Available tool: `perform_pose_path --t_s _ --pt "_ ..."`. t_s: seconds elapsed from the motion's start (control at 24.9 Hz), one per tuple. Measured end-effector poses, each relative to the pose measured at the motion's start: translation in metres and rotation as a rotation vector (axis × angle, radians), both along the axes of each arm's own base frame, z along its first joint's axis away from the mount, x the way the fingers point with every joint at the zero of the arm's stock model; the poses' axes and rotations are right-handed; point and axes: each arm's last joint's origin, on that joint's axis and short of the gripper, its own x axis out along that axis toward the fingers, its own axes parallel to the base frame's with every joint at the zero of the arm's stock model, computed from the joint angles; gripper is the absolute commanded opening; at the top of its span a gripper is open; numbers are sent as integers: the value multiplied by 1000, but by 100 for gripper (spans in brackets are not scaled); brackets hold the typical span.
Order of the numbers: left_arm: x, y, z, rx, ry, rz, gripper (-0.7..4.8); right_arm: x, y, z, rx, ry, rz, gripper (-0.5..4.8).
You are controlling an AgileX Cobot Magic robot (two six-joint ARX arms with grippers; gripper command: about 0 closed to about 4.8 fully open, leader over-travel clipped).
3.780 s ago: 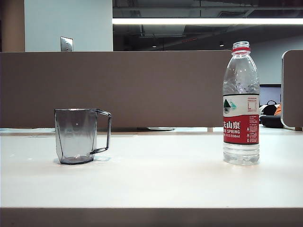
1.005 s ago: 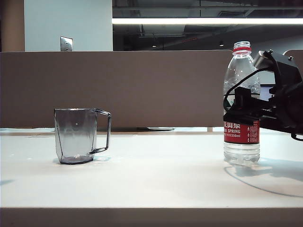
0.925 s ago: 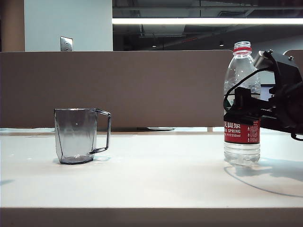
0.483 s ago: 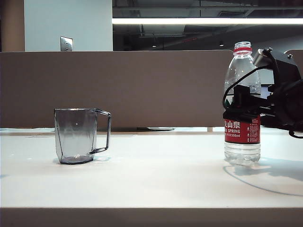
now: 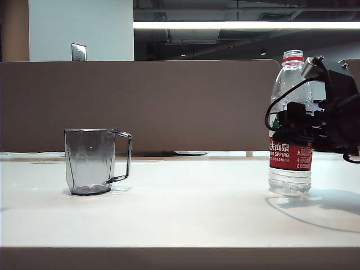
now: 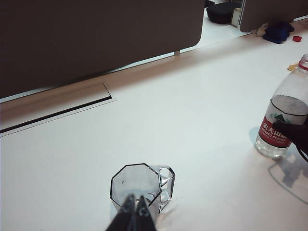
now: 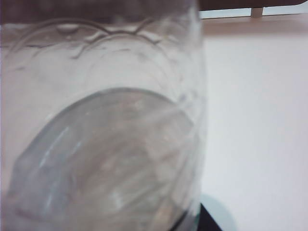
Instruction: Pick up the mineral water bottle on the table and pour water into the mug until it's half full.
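With the right gripper (image 5: 288, 125) wrapped round the mineral water bottle (image 5: 290, 121) at label height, the step in hand reads as the pick-up. Jaws appear closed on the bottle's middle; the right wrist view is filled with clear ribbed plastic, consistent with a close hold. Whether the base has left the tabletop (image 5: 180, 214) cannot be settled from the exterior view: it sits at or just above the surface, and the bottle leans very slightly. The cap looks to be off, leaving an open neck above the red ring.

Mug (image 5: 97, 161) stands upright well apart from the bottle, toward 9 o'clock of it in the exterior view, handle facing the bottle. No water is visible in it; pouring not begun.

Left gripper (image 6: 132, 216) is held high and away from the mug, only overlapping its near rim in the left wrist view, tips drawn together to a narrow point, holding nothing.

Judgement on the next move: lift clear, carry toward 9 o'clock until the neck is over the mug, then tilt slowly. Risk: bottle is about half full, so a surge is possible if tipped too fast.
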Motion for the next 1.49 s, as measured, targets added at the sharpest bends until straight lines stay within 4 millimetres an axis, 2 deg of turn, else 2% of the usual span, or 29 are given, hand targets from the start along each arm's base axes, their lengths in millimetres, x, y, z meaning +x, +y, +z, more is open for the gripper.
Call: perform_pose_path --t_s 0.4,0.52,0.84,1.05,1.21,1.49 --pt "0 0 0 -2 -3 1 -5 -2 1 3 3 13 27 279" --pt "0 0 0 -2 -2 12 -5 4 4 23 -5 96 36 279" --pt "0 0 0 -2 -2 12 -5 24 16 79 -19 157 115 279" --pt "0 0 0 -2 -2 12 -5 36 33 116 -62 228 189 279" --pt "0 0 0 -2 -2 13 -5 36 53 149 -163 233 281 279" --pt "0 0 0 -2 -3 13 -5 34 78 176 -227 232 360 279"
